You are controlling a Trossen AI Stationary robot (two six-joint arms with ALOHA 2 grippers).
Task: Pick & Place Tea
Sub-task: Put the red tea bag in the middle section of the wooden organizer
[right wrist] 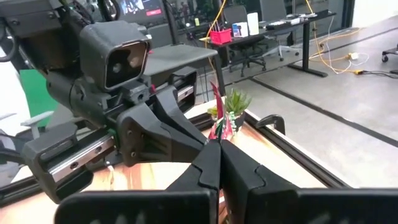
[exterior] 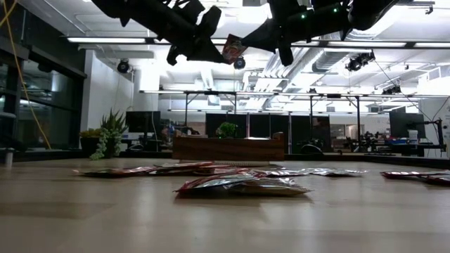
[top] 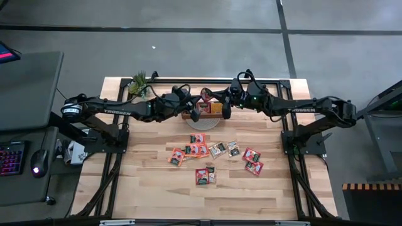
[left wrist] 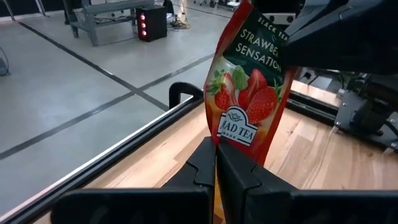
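Nearest the low camera, a red tea sachet [exterior: 242,185] lies flat on the table [exterior: 105,218], with further loose sachets [top: 217,150] scattered behind it. Beyond them stands the wooden tray [exterior: 228,148]. Above the tray, the left gripper [top: 196,113] and right gripper [top: 225,110] are both clamped on one strawberry tea sachet [left wrist: 249,87], held upright in mid-air between them.

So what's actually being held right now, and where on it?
One red strawberry tea sachet, held in the air by both: left tool pinches one edge, right tool the opposite edge.
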